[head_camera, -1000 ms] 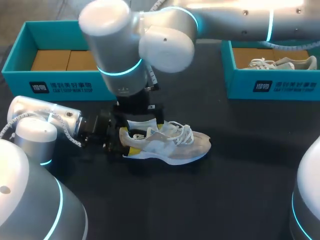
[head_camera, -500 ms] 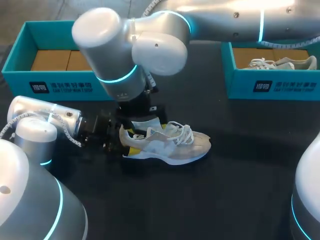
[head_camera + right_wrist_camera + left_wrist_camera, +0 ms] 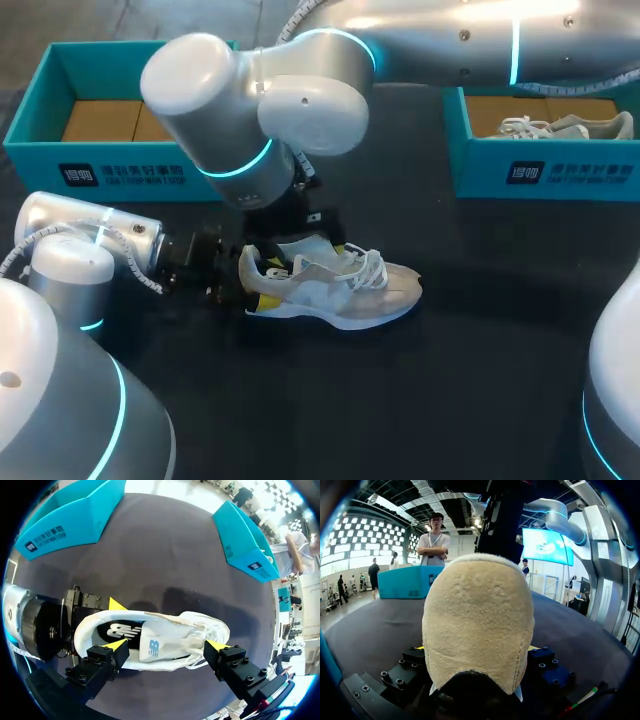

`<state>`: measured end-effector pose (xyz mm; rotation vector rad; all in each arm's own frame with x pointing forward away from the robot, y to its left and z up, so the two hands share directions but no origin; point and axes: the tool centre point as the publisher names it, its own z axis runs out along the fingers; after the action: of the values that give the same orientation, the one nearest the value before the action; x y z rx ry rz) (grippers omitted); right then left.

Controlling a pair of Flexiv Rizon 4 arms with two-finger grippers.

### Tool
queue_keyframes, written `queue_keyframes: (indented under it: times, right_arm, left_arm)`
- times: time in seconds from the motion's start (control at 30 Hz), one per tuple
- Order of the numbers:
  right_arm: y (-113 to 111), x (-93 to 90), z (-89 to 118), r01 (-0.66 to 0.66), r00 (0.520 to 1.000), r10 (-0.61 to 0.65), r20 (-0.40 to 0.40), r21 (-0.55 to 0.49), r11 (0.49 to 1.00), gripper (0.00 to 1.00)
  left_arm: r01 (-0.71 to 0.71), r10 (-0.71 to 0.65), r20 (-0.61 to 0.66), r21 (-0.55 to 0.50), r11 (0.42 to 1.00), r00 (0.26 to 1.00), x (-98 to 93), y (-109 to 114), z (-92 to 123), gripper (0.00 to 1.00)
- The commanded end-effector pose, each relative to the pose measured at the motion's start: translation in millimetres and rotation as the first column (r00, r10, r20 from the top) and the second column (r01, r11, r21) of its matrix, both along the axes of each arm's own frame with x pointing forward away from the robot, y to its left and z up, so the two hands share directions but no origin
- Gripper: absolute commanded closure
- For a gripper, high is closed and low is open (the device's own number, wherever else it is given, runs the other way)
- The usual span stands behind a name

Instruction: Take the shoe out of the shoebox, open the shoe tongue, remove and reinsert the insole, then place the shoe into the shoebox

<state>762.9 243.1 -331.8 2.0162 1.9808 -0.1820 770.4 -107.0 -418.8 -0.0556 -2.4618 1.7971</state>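
The right arm (image 3: 250, 110) is swinging its big joint leftward compared with a second ago, and the right gripper (image 3: 166, 647) is drifting slightly toward the laces. The shoe (image 3: 345, 290) and the left gripper (image 3: 245, 285) are staying where they were.

The shoe is lying upright on the table (image 3: 480, 350), toe pointing right, between two teal boxes. The left gripper is clamping its heel from both sides. The right gripper is hanging over the shoe's opening with its fingers spread wide, touching nothing. In the right wrist view the dark insole (image 3: 117, 630) is showing inside the shoe.

The left box (image 3: 120, 170) is holding a cardboard insert. The right box (image 3: 560, 175) is holding a second shoe (image 3: 560, 127).

The right arm's joint is covering part of the left box in the head view. In the left wrist view the heel is filling the frame and hiding the tips of both fingers. The right box is being cut off by the arm above it.
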Motion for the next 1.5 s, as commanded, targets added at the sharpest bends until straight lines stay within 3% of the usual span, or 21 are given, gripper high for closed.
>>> queue_keyframes:
  times: [0.03, 0.83, 1.07, 1.5]
  right_arm:
    - [7, -2.9, -7, 0.327, 0.938, -0.329, 0.107, 0.038, 0.944, 0.0]
    - [-5, -0.9, -25, 0.468, 0.875, -0.451, 0.177, -0.074, 0.88, 0.0]
    - [-9, -2.7, -22, 0.507, 0.851, -0.482, 0.209, -0.087, 0.858, 0.0]
    - [-21, -12.7, -11, 0.572, 0.806, -0.54, 0.241, -0.086, 0.815, 0.09]
  left_arm:
    - [0.0, 0.0, 0.0, 0.003, 1.0, 1.0, -0.6, -1, -3, 1.0]
    - [0.0, 0.0, 0.0, 0.003, 1.0, 1.0, -0.6, -1, -3, 1.0]
    - [0.0, 0.0, 0.0, 0.003, 1.0, 1.0, -0.6, -1, -3, 1.0]
    - [0.0, 0.0, 0.0, 0.003, 1.0, 1.0, -0.6, -1, -3, 1.0]
